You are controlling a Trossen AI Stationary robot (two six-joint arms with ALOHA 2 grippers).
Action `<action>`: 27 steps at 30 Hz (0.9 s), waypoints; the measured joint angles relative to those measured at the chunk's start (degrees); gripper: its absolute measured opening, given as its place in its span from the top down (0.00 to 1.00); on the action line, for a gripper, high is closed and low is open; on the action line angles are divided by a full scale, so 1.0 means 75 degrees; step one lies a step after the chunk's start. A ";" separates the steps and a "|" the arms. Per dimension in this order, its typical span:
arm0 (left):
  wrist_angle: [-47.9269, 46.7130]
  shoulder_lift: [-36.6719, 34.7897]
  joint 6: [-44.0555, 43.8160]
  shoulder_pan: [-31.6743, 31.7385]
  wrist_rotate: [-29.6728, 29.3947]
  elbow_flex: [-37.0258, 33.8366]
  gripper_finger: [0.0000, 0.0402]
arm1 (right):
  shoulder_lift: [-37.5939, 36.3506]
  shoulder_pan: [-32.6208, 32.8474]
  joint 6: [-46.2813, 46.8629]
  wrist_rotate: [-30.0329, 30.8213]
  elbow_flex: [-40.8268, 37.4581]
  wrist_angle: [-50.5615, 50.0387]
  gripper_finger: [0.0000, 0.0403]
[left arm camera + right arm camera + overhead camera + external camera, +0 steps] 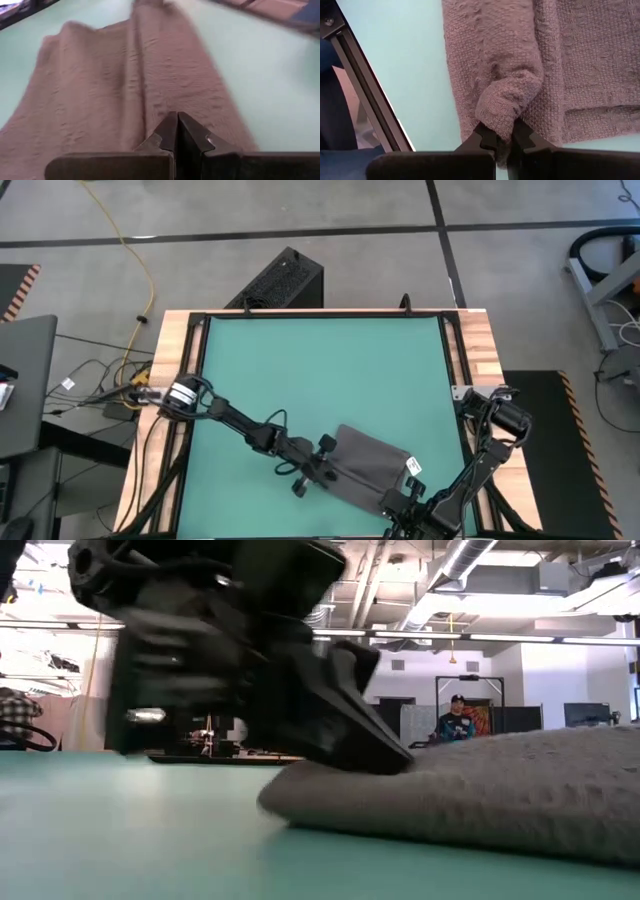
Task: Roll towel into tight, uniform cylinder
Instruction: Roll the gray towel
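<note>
Both claws on the towel [372,457] at the near side of the green mat [320,370], roll already begun by the look of it. The left claw [326,461] is closed, tips pressed together at the towel's edge; in its wrist view no cloth shows between the fingers, so a real grip can't be confirmed. The right claw [503,136] is pinched shut on a bunched fold at the opposite end, by the white tag [413,468]. The cloth lies mostly flat betw. the two claws, w/ one lengthwise ridge.

Judged step: working the near edge over to start the roll. Next move prob. calls for the left claw to lift or tuck its edge over evenly while the right keeps tension, else the cylinder will come out loose or skewed.

Mat sits in a black frame on a wood worktop [480,340]. Beyond the far edge: a black box [280,280] on grey floor, yellow cable [135,255] at left. A person [457,722] is visible far back in the room.
</note>
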 joint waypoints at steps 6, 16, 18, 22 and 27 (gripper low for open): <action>-0.0960 0.0371 -0.0063 0.0108 -0.0323 0.0782 1.00 | 0.0003 0.0054 -0.0246 0.0012 -0.0011 0.0111 0.92; -0.1589 0.0378 -0.0433 0.0330 0.0028 0.0942 1.00 | 0.0035 0.0506 -0.0002 -0.0434 0.0889 -0.1391 0.77; -0.1589 0.0378 -0.0479 0.0367 0.0084 0.0938 1.00 | 0.0035 0.0603 0.0113 -0.0655 0.1038 -0.1695 0.73; -0.1553 0.0378 -0.0486 0.0400 0.0110 0.0937 1.00 | 0.0031 0.0765 0.0152 -0.0517 0.1249 -0.1918 0.66; -0.1552 0.0378 -0.0482 0.0403 0.0109 0.0931 1.00 | 0.0029 0.0872 0.0184 -0.0415 0.1752 -0.2475 0.60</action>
